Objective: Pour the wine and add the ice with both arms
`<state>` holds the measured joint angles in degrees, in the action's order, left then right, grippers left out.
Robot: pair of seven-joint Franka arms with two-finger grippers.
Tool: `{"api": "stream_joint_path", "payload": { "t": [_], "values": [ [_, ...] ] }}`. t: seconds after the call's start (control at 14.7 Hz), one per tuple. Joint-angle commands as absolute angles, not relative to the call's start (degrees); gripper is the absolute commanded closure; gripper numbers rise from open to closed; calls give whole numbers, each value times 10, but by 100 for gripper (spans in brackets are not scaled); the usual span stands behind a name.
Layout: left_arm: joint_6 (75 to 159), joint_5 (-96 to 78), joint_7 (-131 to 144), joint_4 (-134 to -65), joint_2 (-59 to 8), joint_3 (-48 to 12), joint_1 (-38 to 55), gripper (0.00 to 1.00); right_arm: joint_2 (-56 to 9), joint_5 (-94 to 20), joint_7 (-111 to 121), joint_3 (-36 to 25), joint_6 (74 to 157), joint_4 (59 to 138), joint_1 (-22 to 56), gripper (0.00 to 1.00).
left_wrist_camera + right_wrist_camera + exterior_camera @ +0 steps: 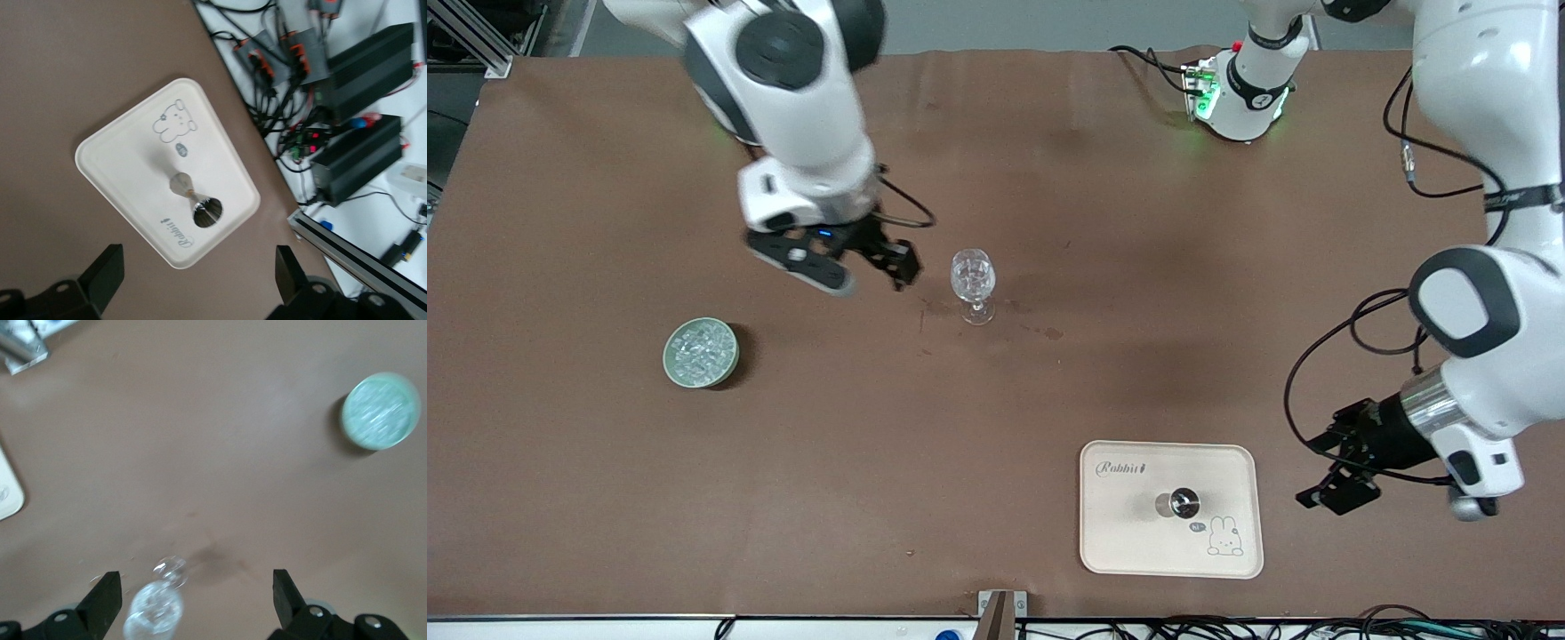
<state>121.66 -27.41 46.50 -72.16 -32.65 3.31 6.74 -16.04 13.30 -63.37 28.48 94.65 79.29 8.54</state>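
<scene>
Fingers of your right gripper [880,258] stand apart, empty, high above the table. Ice [699,350] sits in its dish toward the right arm's end; swing there, descend slowly. Left gripper [1338,471] moves, wide open, well above the table.

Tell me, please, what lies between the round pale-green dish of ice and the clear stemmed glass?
Only bare brown tabletop, as the front view shows.

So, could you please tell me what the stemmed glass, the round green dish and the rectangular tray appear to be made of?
Clear stemmed glass: likely glass, transparent with glints. Round pale-green dish: probably glazed ceramic, with a smooth, even-coloured rim. Cream rectangular tray: seemingly matte plastic or melamine, with a printed rabbit and rounded corners.
</scene>
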Motion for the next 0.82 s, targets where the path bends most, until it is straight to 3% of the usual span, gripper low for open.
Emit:
{"api": "stream_joint_path", "payload": {
  "t": [0.0, 0.41, 0.75],
  "values": [
    [1153, -214, 421, -739, -266, 32, 62, 0, -103, 142, -535, 229, 922, 816, 66, 0],
    [1037, -99, 92, -785, -165, 36, 53, 0, -52, 111, -337, 83, 901, 820, 64, 0],
    [1035, -25, 12, -921, -27, 21, 54, 0, -29, 51, -148, -33, 878, 826, 59, 0]
  ]
}}
